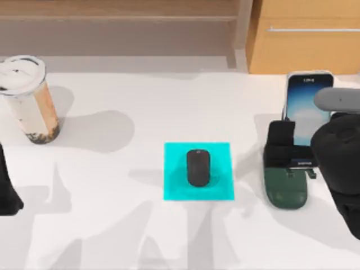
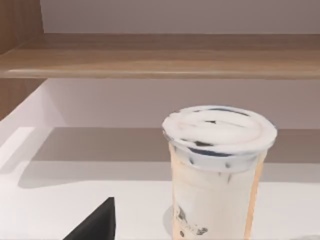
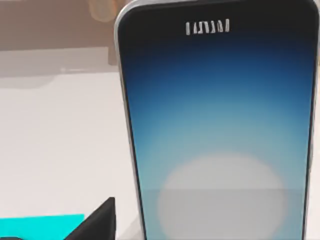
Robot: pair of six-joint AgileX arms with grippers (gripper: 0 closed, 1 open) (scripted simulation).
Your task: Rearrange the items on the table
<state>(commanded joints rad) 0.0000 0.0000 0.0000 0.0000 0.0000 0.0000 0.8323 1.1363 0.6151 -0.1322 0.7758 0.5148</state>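
so the broad flat white desk has three items on it. The small dark rounded cylinder, matte and pebble-smooth, lies flat in the middle of a thin cyan square mat near the desk's centre. Looks light and stiff, probably a bit slick, so I'd pinch it across its narrow sides

The clear plastic cup with a white domed lid and milky brown drink stands upright by the far left corner. Thin walls, liquid inside, dark pearls at the bottom. I'd guess it's top-heavy and squashy, so grip mid-body, gently, and keep it vertical. Left gripper sits at the desk's left edge, just on the near side of the cup, and I can't tell if its fingers are apart or together

The tall slim smartphone with a pale blue-white glass screen is propped upright near the far right edge, apparently in a dark green rounded stand. Glass and a metal rim means rigid, slippery and fragile, so take it by the long edges. Right gripper is up close at its lower part, but whether it's clamped on the phone I honestly can't tell
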